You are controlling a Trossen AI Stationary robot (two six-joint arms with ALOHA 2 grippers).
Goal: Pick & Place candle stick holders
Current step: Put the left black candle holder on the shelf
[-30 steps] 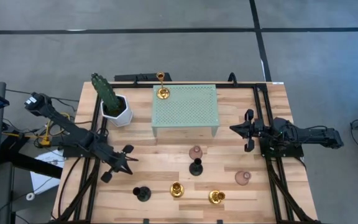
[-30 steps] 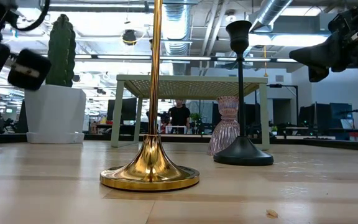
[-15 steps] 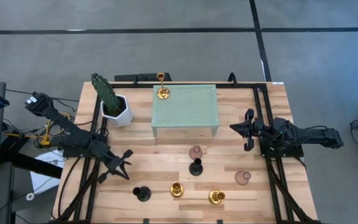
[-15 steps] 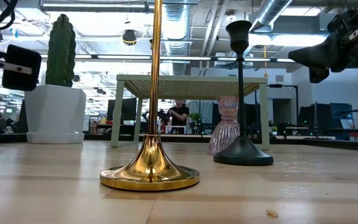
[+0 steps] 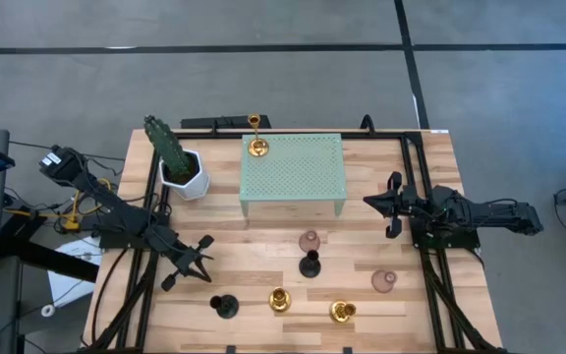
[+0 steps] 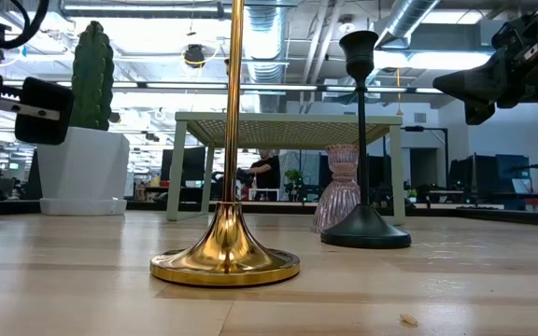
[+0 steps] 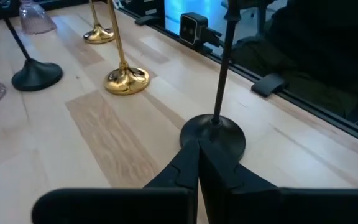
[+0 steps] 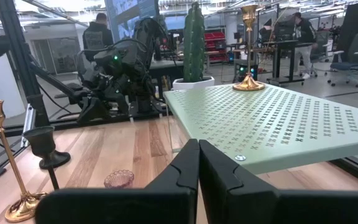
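A: Where do we see the candle stick holders?

B: One gold holder [image 5: 256, 147] stands on a corner of the pale green perforated stand [image 5: 294, 167], on the side by the cactus in its white pot [image 5: 180, 169]. The other six stand on the bench [image 5: 254, 246] in front of the stand: a mauve holder [image 5: 310, 239] just beside a black holder [image 5: 310, 265], a second mauve holder [image 5: 383, 281] nearer the right arm, two more gold holders [image 5: 280, 300] [image 5: 342, 312] along the near edge, and a second black holder [image 5: 224, 307] towards the left

A: And the fingers?

B: We see the left gripper [image 5: 207, 276] just beside that second black holder [image 7: 213, 133], fingers [image 7: 191, 168] pressed together, holding nothing. The right gripper [image 5: 374, 203] hangs beside the stand's right end, its fingers [image 8: 185, 165] pressed together too, also empty
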